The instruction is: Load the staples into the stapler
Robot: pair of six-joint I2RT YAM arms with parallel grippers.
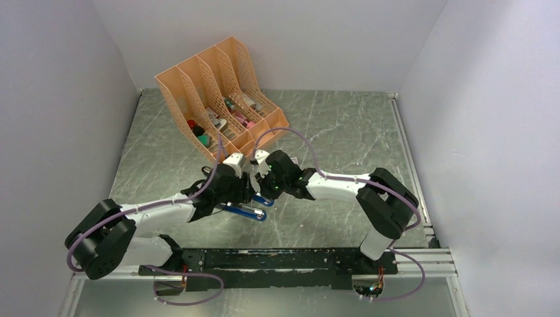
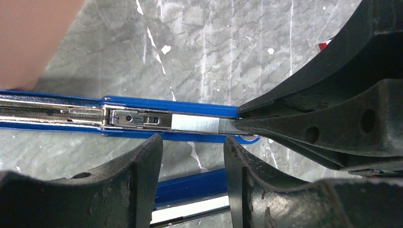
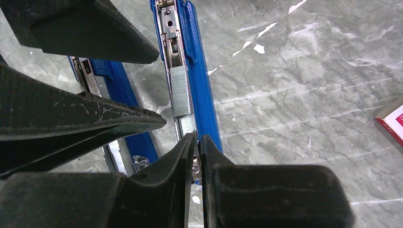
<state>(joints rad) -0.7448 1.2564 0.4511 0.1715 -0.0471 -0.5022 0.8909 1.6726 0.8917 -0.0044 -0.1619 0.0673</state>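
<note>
The blue stapler [image 1: 254, 210] lies opened on the grey marble table between both arms. Its top arm [image 2: 166, 103] is turned up, showing the metal channel with the silvery staples [image 2: 195, 122] lying in it. My right gripper [image 3: 197, 138] is shut on the front end of that channel, its tips just past the staples [image 3: 181, 95]. My left gripper [image 2: 192, 142] stands open just short of the top arm. A second blue stapler [image 2: 190, 185] runs below and between its fingers; no grip shows. Both grippers [image 1: 254, 185] nearly touch.
An orange slotted file organiser [image 1: 218, 92] with small items in it stands behind the grippers at the back left. A white-and-red box [image 3: 392, 118] lies on the table to the right. White walls close in the left, back and right sides.
</note>
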